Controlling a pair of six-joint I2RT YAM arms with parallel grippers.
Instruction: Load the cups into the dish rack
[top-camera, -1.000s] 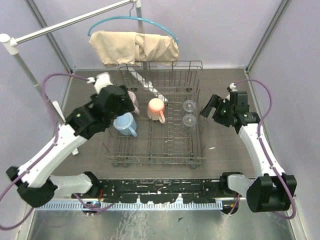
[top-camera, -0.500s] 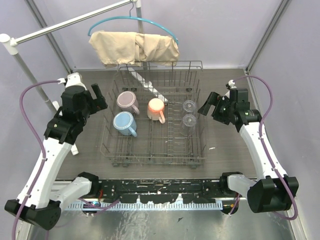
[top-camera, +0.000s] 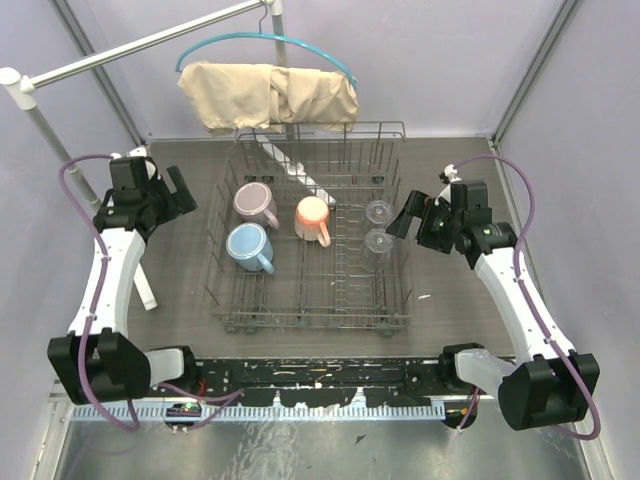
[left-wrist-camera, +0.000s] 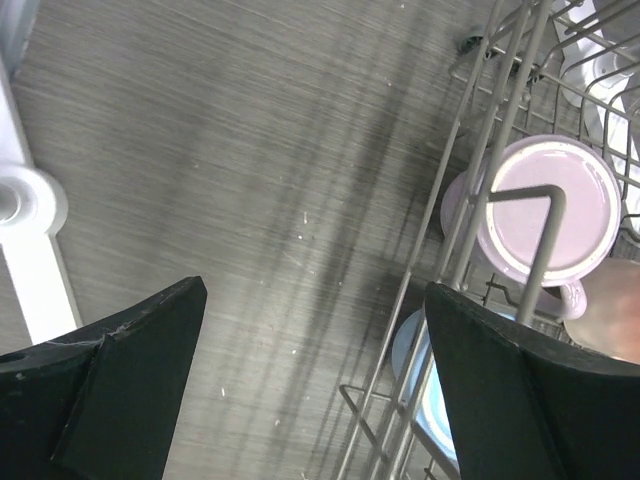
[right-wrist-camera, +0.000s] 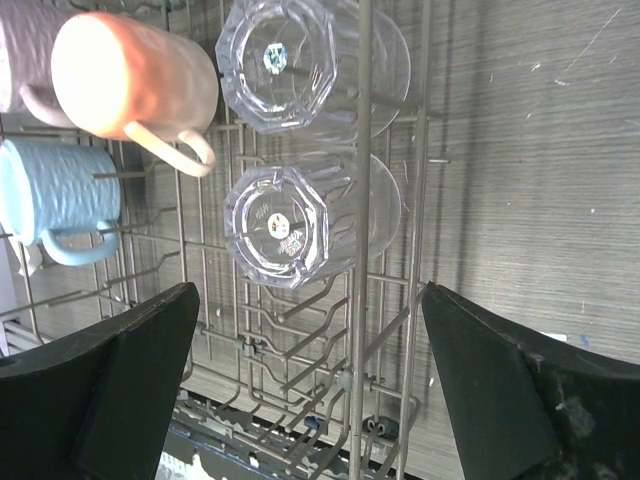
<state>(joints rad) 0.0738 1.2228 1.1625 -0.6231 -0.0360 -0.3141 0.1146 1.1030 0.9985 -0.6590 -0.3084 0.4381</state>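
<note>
All five cups are inside the dish rack (top-camera: 310, 318). The mauve-pink mug (top-camera: 255, 203), the peach-orange mug (top-camera: 313, 218) and the light blue mug (top-camera: 248, 246) sit in its left half. The two glass tumblers (top-camera: 379, 211) stand one behind the other near its right wall. I see no cup outside it, so I judge the loading finished. The left gripper (top-camera: 180, 190) hangs beside the rack's left side, spread wide and empty. The right gripper (top-camera: 403, 214) is near the tumblers, also wide apart, holding nothing.
</note>
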